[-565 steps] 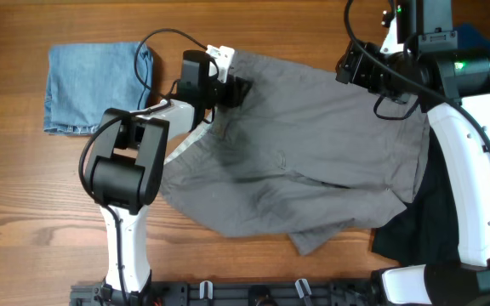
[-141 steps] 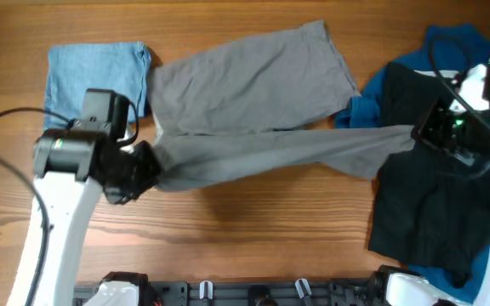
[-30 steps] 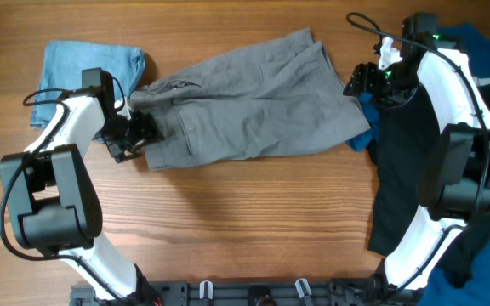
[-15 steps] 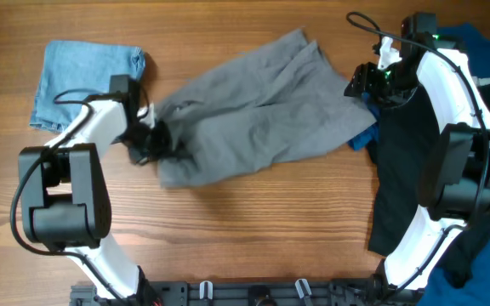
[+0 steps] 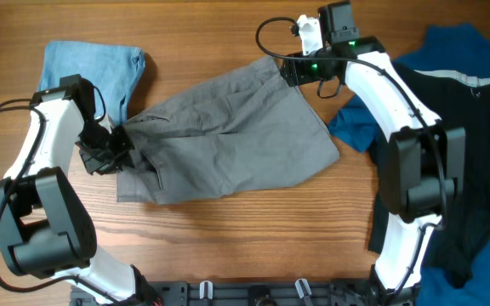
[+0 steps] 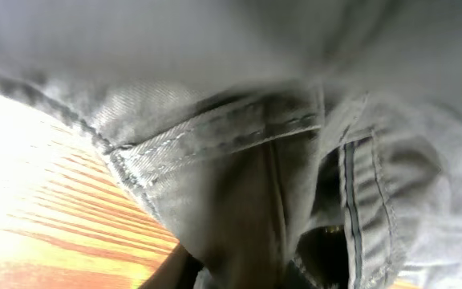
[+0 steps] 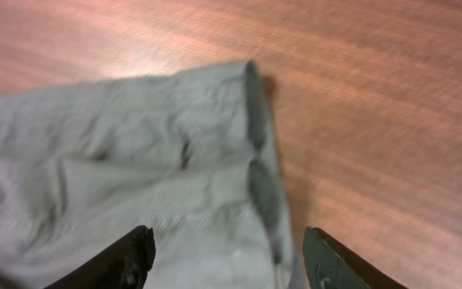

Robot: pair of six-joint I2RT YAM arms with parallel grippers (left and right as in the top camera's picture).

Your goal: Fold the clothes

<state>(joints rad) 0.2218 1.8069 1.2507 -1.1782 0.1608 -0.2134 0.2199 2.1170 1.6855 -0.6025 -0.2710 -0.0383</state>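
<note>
The grey shorts [image 5: 228, 127] lie spread across the middle of the table. My left gripper [image 5: 114, 151] is shut on their left, waistband end. In the left wrist view the waistband seam [image 6: 239, 136] fills the frame and covers most of the fingers. My right gripper [image 5: 290, 70] is open just above the far right hem corner of the shorts [image 7: 251, 104]. Its two dark fingertips [image 7: 231, 261] stand apart with grey cloth under them and hold nothing.
A folded light-blue denim piece [image 5: 92, 72] lies at the far left, close behind my left arm. A royal-blue piece [image 5: 356, 127] and a black piece [image 5: 466, 161] are heaped at the right. Bare wood [image 5: 245, 238] runs along the near edge.
My right gripper has moved left, off the blue heap and over the shorts' far hem corner. My left gripper has drawn the waistband end leftward. The shorts lie lower and flatter.
</note>
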